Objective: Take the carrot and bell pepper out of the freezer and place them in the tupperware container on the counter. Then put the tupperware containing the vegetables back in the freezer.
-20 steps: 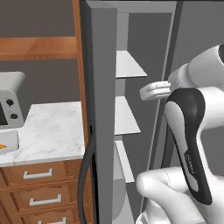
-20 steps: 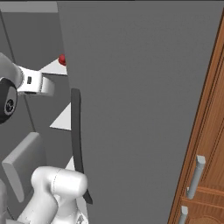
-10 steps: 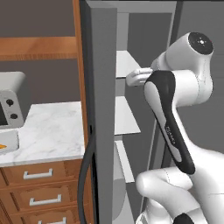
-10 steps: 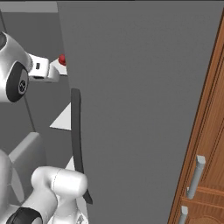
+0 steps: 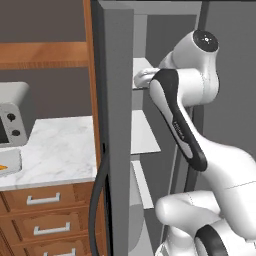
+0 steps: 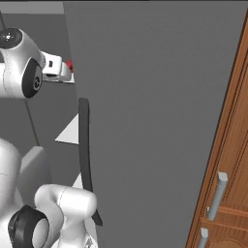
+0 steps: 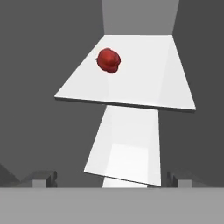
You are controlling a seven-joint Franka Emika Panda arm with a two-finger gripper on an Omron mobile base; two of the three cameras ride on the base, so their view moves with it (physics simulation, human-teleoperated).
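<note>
Bell pepper (image 7: 108,60) alone on white freezer (image 5: 117,125) shelf

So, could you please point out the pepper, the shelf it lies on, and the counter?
Pepper (image 7: 108,60): hand view, middle of its red body.
Shelf (image 7: 140,78): hand view, bare white top, right of the pepper.
Counter (image 5: 55,145): left base view, bare marble top near the freezer.

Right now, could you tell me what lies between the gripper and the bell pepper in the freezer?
In the hand view, only bare white shelf and open air separate the open gripper from the bell pepper; nothing stands in the way.
</note>
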